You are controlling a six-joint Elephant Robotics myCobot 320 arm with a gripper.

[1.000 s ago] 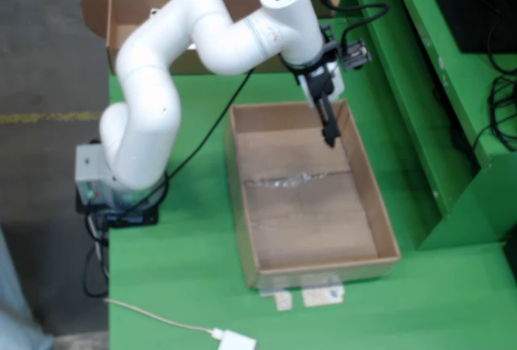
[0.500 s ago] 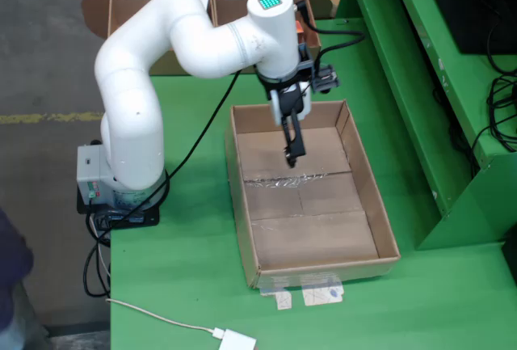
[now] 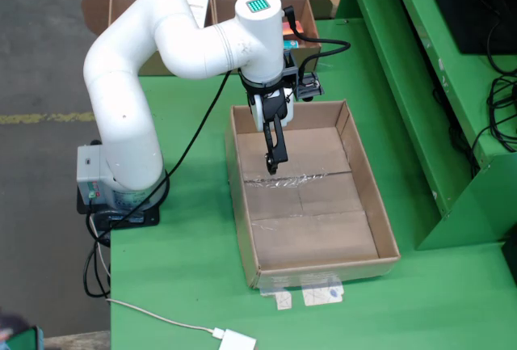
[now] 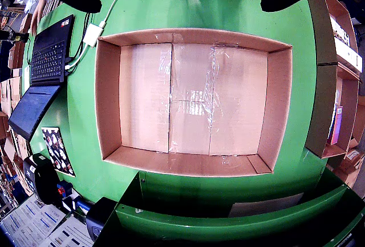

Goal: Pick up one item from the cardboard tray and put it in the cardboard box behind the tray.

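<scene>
A green tabletop [image 3: 202, 285] carries the cardboard tray [image 3: 367, 196]. Above the tray's rear half hangs the claw [image 3: 272, 164], its opening unclear. The cardboard box [image 3: 311, 43] sits behind the tray.

A green desk [image 3: 194, 285] stands on a grey concrete floor [image 3: 40, 59] marked by a yellow line [image 3: 44, 117], with a green shelf unit [image 3: 452, 107] alongside.
</scene>
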